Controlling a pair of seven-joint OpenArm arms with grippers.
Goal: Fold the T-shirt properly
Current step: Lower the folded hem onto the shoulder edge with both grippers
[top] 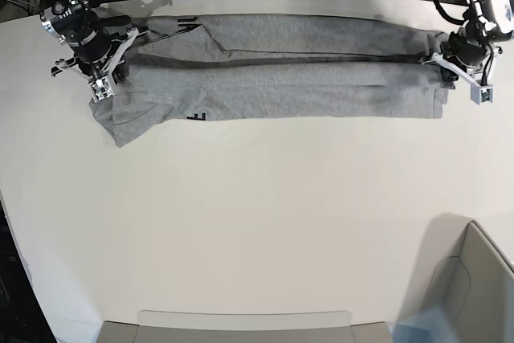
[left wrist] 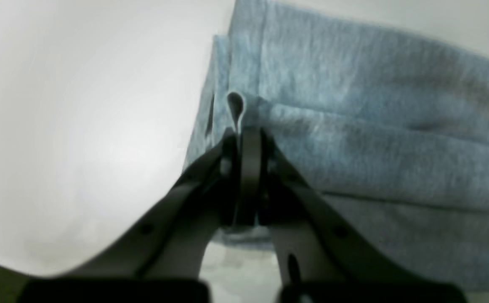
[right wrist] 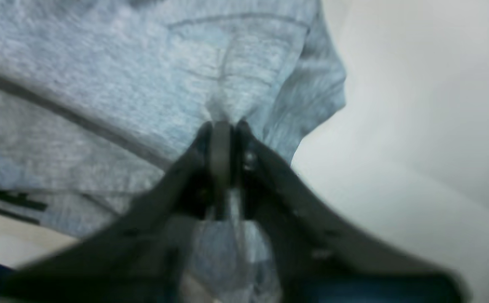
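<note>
Both arms hold the T-shirt (top: 281, 78) stretched long across the table's (top: 257, 222) far edge. The left gripper (left wrist: 244, 134) is pinched onto folded hem just ahead of its tips; the right gripper (right wrist: 223, 126) pinches bunched cloth likewise, so the fold stays taut.
</note>
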